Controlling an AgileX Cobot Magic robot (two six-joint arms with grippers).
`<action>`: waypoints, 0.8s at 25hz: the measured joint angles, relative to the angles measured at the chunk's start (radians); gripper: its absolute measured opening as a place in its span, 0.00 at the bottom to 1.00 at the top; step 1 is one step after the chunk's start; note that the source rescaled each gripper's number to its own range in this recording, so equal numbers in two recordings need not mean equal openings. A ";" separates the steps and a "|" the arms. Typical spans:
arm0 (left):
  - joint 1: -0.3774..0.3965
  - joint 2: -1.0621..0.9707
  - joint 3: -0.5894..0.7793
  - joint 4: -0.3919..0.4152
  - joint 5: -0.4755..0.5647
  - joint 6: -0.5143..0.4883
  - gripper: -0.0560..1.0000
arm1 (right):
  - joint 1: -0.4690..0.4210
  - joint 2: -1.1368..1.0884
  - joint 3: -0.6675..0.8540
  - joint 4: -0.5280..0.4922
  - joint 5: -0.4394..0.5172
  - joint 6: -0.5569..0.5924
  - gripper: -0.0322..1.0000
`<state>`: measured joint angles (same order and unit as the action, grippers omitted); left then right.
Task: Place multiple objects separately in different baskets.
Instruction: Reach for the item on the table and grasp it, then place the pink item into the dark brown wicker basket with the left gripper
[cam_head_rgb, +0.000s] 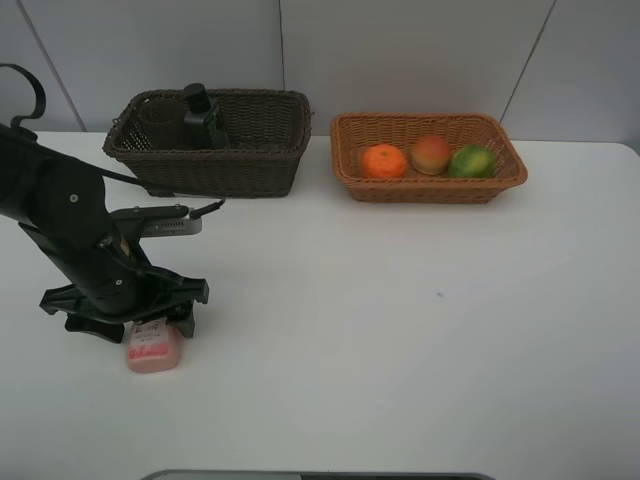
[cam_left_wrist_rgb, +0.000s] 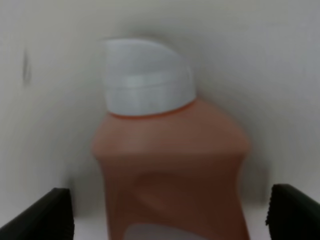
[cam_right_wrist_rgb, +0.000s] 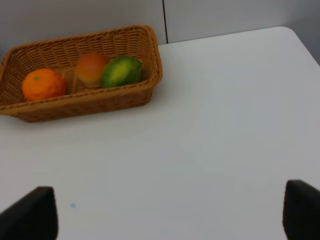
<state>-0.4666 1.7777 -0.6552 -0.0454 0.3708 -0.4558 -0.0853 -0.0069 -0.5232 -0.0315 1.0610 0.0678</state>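
Left wrist: open left gripper (cam_left_wrist_rgb: 170, 210) straddles pink bottle (cam_left_wrist_rgb: 170, 170).

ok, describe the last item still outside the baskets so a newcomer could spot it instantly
On the white table, look at the near left, under the left gripper. The pink squeeze bottle lies there on its side, white cap hidden in the high view. It is the only item on the bare tabletop.

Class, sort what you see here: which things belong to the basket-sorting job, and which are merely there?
Job: pink bottle, left claw open around it, dark basket, dark bottle, tumbler, tan basket, orange, peach, mango.

Merely there: table, wall.
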 joint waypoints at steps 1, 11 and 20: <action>0.000 0.000 0.000 0.000 0.000 -0.001 0.94 | 0.000 0.000 0.000 -0.001 0.000 0.000 1.00; 0.000 0.000 0.000 -0.001 -0.003 -0.004 0.65 | 0.000 0.000 0.000 -0.001 0.000 0.000 1.00; 0.000 0.000 0.000 -0.001 -0.007 -0.004 0.65 | 0.000 0.000 0.000 -0.001 0.000 0.000 1.00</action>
<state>-0.4666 1.7777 -0.6552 -0.0464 0.3640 -0.4597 -0.0853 -0.0069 -0.5232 -0.0323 1.0610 0.0678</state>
